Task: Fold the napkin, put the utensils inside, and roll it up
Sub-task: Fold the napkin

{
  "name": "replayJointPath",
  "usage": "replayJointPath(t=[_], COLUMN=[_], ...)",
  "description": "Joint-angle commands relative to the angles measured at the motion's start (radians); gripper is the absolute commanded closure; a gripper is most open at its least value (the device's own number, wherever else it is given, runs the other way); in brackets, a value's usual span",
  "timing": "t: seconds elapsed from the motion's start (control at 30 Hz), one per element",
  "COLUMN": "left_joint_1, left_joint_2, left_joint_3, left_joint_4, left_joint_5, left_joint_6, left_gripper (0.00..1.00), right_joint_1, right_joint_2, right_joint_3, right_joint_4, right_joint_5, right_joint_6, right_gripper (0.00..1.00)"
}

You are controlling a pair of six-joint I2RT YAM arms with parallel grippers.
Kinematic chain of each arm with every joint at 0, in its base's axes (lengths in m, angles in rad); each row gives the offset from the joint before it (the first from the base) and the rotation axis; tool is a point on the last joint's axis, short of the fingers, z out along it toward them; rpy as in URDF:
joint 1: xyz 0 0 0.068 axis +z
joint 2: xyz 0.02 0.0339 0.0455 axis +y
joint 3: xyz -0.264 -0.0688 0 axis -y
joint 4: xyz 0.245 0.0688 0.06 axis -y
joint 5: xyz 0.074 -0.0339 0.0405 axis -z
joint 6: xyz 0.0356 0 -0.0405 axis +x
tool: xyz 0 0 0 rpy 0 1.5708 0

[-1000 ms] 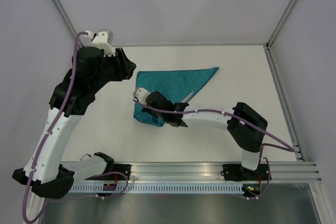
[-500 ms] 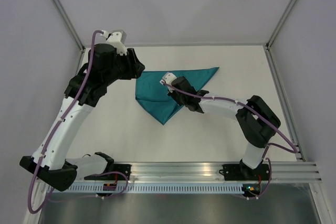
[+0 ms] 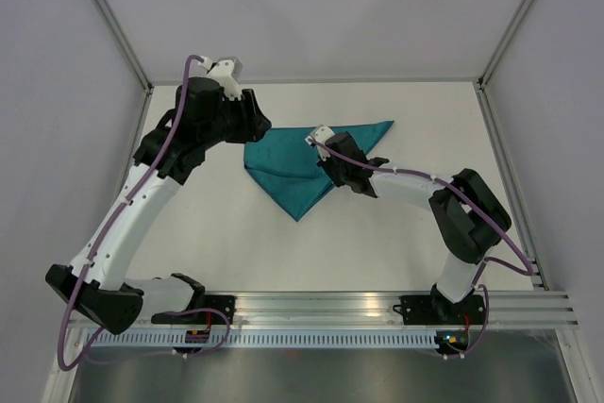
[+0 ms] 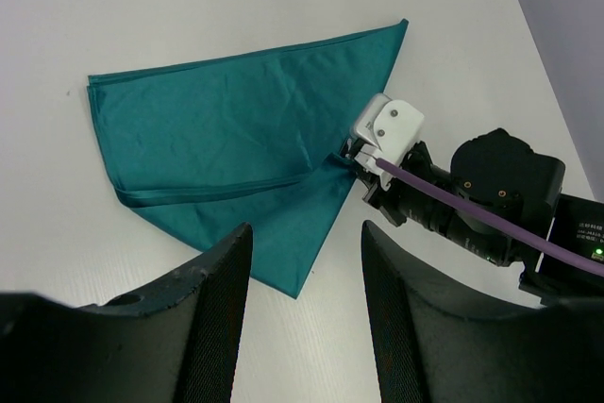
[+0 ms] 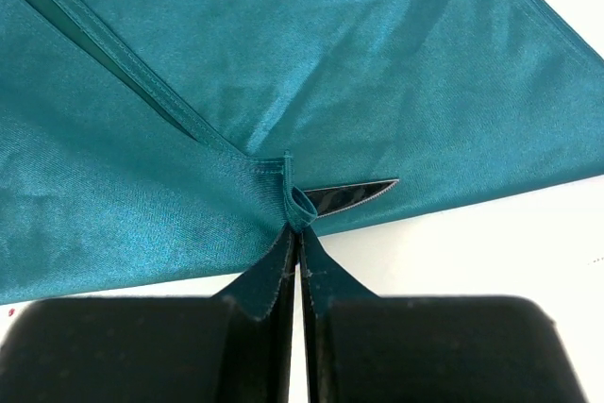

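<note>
The teal napkin lies folded into a rough triangle on the white table; it also shows in the left wrist view. My right gripper is shut on a corner of the napkin and holds that corner over the cloth's middle, pulling a hem ridge across it. A dark knife tip pokes out from under the cloth just beside the held corner. No other utensils show. My left gripper is open and empty, hovering over the napkin's far left edge; its fingers frame the napkin's near tip.
The right arm reaches in from the right. Metal frame posts and a rail border the white table. Grey walls stand around it.
My right gripper has carried the napkin corner from the near left up and to the right across the cloth. My left arm has swung right, toward the napkin's far edge.
</note>
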Motion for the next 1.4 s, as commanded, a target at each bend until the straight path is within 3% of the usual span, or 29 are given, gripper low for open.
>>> replayJointPath(t=[0.0,0.33,0.53,0.57,0.7,0.93,1.07,1.37], left_joint_1=[-0.002,-0.002,-0.002,-0.002,-0.003,-0.014,-0.026,-0.054], left_joint_2=[0.011,0.039,0.057,0.060,0.073,0.122,0.163,0.329], left_joint_3=[-0.013,-0.076,-0.110,-0.116,-0.143,-0.226,-0.275,-0.370], left_joint_4=[0.055,0.103,0.118,0.121,0.143,0.207,0.247,0.428], left_joint_5=[0.048,0.089,0.108,0.111,0.128,0.151,0.157,0.293], left_joint_6=[-0.003,-0.012,-0.012,-0.012,-0.015,-0.035,-0.048,-0.107], left_gripper=[0.45,0.45,0.45,0.45,0.45,0.46,0.47,0.59], right_joint_1=[-0.021,-0.061,-0.076,-0.079,-0.104,-0.218,-0.278,-0.305], right_joint_2=[-0.028,-0.010,0.002,0.005,0.008,0.027,0.051,0.099], right_joint_3=[-0.005,-0.003,0.016,0.023,0.055,0.144,0.196,0.297], right_joint_4=[0.015,0.008,-0.026,-0.034,-0.086,-0.156,-0.232,-0.328], right_joint_5=[-0.015,-0.050,-0.073,-0.076,-0.072,-0.118,-0.243,-0.349], right_joint_6=[0.025,0.048,0.068,0.070,0.079,0.083,0.096,0.137], right_gripper=[0.93,0.89,0.65,0.57,0.45,0.38,0.38,0.39])
